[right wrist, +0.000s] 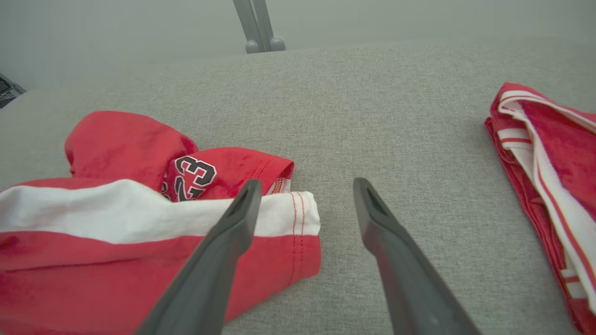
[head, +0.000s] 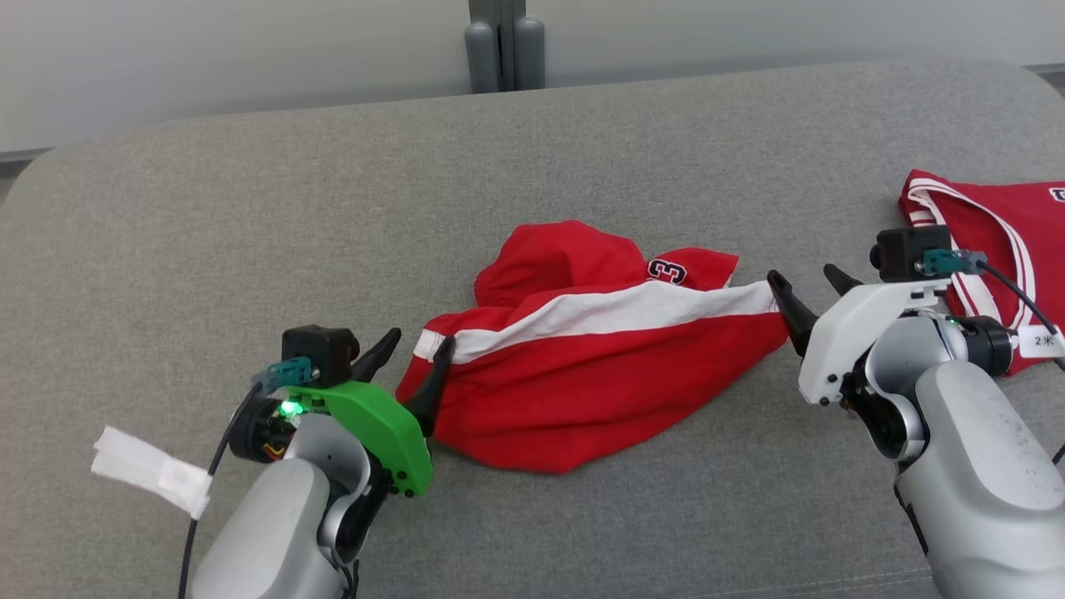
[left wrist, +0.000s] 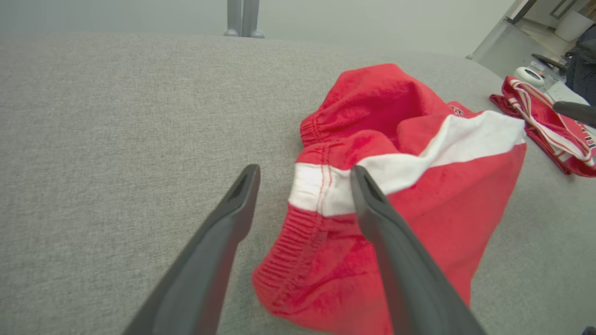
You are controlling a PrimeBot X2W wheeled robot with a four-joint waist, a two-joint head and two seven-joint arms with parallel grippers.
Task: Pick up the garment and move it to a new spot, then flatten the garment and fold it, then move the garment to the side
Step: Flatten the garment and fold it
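The garment (head: 582,366) is a pair of red shorts with a white side stripe and a number patch, lying crumpled in the middle of the grey surface. My left gripper (head: 413,349) stands open at the shorts' left end, the elastic waistband (left wrist: 316,186) between its fingers. At the shorts' right end my right gripper (head: 807,287) is open too, its left finger over the hem (right wrist: 298,218), nothing pinched. The garment (left wrist: 419,186) and the garment (right wrist: 139,232) fill much of both wrist views.
A second red garment (head: 998,225) with white trim lies folded at the far right edge, also the red garment (right wrist: 549,186) right of my right gripper. The grey padded surface (head: 333,208) extends wide around. A white tape tag (head: 154,470) hangs from my left arm's cable.
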